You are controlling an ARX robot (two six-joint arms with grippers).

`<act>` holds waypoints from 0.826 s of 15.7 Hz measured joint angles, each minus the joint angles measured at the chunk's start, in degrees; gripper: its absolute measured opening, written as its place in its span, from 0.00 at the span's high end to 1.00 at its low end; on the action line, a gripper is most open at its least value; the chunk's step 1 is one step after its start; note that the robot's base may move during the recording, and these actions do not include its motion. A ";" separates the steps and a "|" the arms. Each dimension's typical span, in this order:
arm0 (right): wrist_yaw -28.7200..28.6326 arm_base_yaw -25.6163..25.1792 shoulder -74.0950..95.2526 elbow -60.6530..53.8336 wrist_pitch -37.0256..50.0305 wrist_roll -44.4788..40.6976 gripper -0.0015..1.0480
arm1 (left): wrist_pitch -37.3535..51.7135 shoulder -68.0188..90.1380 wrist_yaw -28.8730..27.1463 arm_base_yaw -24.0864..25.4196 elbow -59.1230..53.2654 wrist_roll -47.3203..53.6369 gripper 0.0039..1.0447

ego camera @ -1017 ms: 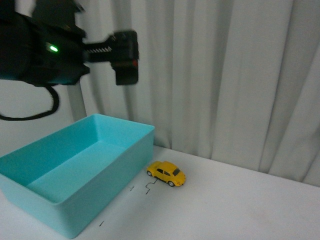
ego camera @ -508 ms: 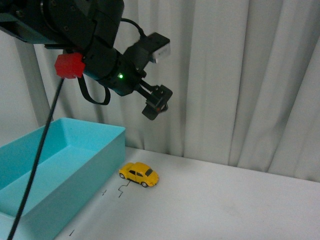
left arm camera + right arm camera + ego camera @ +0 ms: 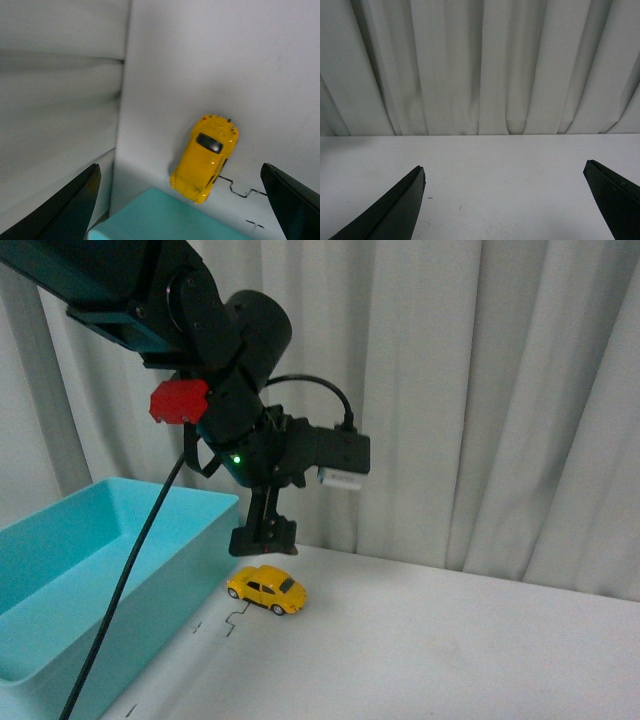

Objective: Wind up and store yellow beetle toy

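The yellow beetle toy (image 3: 267, 589) stands on the white table beside the teal bin's corner. My left gripper (image 3: 264, 537) hangs open just above the toy, fingers pointing down. In the left wrist view the toy (image 3: 205, 156) lies between and beyond my two dark fingertips (image 3: 67, 205), next to the bin's corner (image 3: 160, 217). My right gripper (image 3: 505, 200) is open and empty over bare white table, facing the curtain; the toy does not show in that view.
A large open teal bin (image 3: 60, 580) stands at the left of the table. Small black marks (image 3: 235, 620) are drawn on the table by the toy. A grey-white curtain (image 3: 480, 390) hangs close behind the table's far edge.
The left arm has swung down and its gripper has turned to point down over the toy. The front view has shifted, so toy and bin sit further left in it.
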 joint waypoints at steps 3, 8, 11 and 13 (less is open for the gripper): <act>0.00 0.00 0.00 0.00 0.00 0.00 0.06 | -1.68 3.56 -2.36 -0.79 1.60 7.21 0.06; 0.00 0.00 0.00 0.00 0.00 0.00 0.06 | -3.69 10.16 -7.61 0.04 3.78 15.06 0.06; 0.00 0.00 0.00 0.00 -0.02 0.00 0.06 | -4.31 13.99 -8.28 0.70 7.96 14.32 0.06; 0.00 0.00 0.00 0.00 -0.02 0.00 0.06 | -4.42 16.98 -9.03 1.03 9.88 12.31 0.06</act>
